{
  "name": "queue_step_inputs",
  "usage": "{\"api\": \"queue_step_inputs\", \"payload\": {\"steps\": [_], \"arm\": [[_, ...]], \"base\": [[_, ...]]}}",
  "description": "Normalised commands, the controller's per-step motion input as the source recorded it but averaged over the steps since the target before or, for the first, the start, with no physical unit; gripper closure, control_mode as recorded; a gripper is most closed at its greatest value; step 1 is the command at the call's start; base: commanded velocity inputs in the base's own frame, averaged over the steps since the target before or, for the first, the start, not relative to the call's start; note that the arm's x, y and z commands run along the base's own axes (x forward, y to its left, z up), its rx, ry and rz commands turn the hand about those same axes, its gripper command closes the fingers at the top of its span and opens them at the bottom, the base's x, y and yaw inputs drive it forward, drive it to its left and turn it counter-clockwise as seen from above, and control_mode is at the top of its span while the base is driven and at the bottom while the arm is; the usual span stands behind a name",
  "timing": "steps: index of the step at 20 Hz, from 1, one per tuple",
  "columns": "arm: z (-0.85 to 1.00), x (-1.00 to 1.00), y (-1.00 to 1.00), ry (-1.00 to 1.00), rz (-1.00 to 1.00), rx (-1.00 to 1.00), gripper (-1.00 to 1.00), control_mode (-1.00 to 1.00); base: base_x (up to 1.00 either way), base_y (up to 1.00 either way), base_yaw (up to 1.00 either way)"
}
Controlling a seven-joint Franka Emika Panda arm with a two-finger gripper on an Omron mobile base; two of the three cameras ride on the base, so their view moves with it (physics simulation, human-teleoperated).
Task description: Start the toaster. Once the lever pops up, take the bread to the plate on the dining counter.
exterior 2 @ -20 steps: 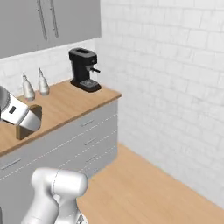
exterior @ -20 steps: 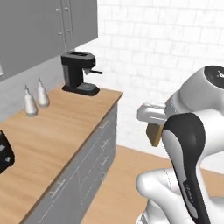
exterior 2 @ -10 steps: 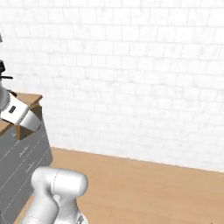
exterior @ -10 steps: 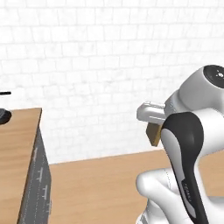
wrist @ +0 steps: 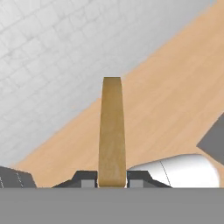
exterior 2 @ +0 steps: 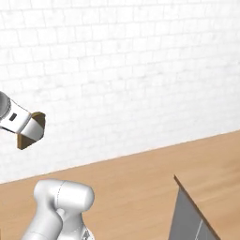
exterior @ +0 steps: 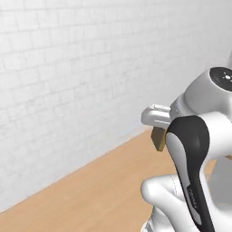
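The gripper is clamped on the bread. In the hand view, the slice stands on its thin edge right between the two dark fingers, one pressing each flat side, and it sticks out past their tips. In the right base view, the bread pokes out of the gripper's end, up in the air. In the left base view, only a small corner of the bread peeks out, probably from under the gripper. Beyond the fingertips are a white brick wall and a wooden floor.
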Motion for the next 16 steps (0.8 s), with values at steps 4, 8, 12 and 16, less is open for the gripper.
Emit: {"api": "queue_step_inputs", "payload": {"steps": [4, 8, 12, 16], "arm": [[0.0, 0.0, 0.0, 0.0, 0.0, 0.0, 1.0, 1.0], [0.0, 0.0, 0.0, 0.0, 0.0, 0.0, 1.0, 1.0], [0.0, 0.0, 0.0, 0.0, 0.0, 0.0, 1.0, 1.0], [0.0, 0.0, 0.0, 0.0, 0.0, 0.0, 1.0, 1.0]], "base": [[0.0, 0.16, -0.76], [0.05, 0.35, -0.71], [0.21, 0.69, -0.65], [0.38, 0.93, -0.58]]}}
